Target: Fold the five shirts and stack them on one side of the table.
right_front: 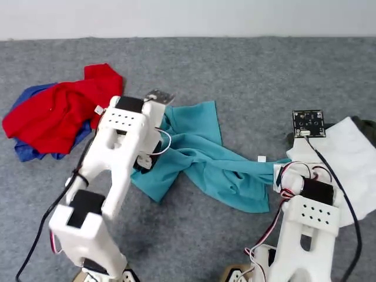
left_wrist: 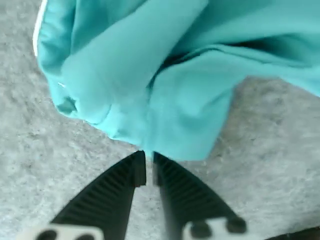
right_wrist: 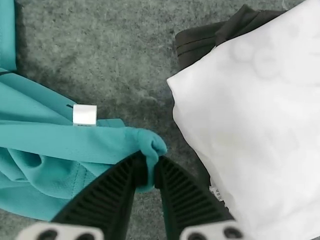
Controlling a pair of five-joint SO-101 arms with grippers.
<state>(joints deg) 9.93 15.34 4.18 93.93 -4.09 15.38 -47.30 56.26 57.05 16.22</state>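
A teal shirt lies twisted and stretched across the middle of the grey table. My left gripper is just starting to open over its hem at the left end; in the high view that gripper sits under the left arm's wrist. At the other end, my right gripper pinches a bunched corner of the teal shirt, shown in the high view at the right gripper. A red shirt lies crumpled over a blue shirt at the far left.
A folded white shirt lies at the right edge on top of a dark shirt. Bare grey carpet-like surface stretches between the two arm bases and along the back.
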